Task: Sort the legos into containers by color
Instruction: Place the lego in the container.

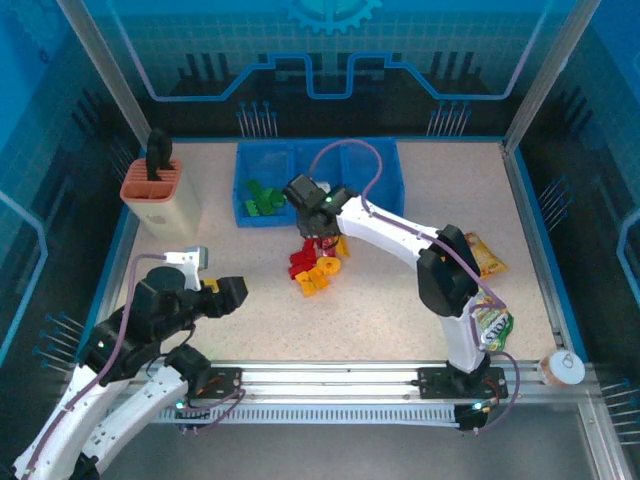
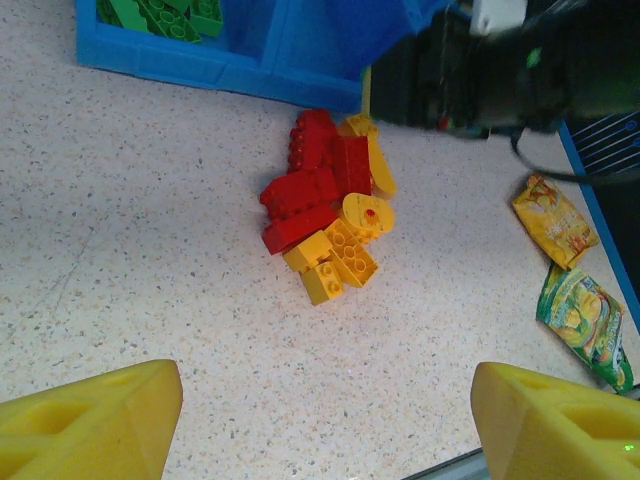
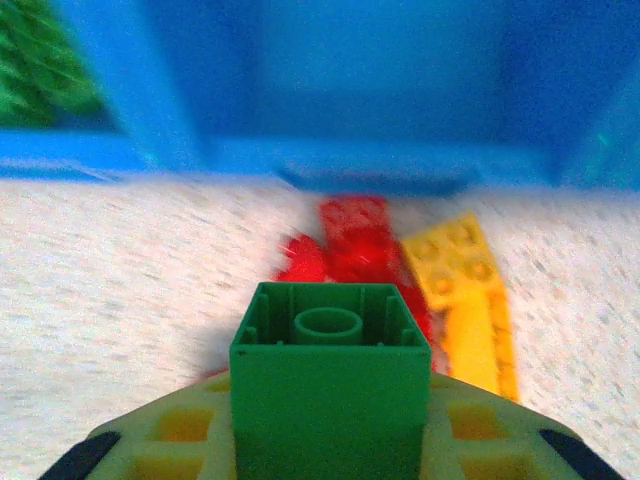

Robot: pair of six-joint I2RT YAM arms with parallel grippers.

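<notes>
Sitting in right gripper [image 1: 318, 232] — green lego [image 3: 330, 395]

Legible text: none; yellow snack bag [image 2: 553, 220] and green snack bag [image 2: 588, 325], both on the surface [image 2: 150, 260], carry printed graphics with lettering too blurred to read; back panel [image 1: 430, 40] bears a blue gear-shaped emblem [image 1: 333, 12] with stepped line patterns.

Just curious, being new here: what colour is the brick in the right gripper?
Green; the brick shows best in the right wrist view.
</notes>
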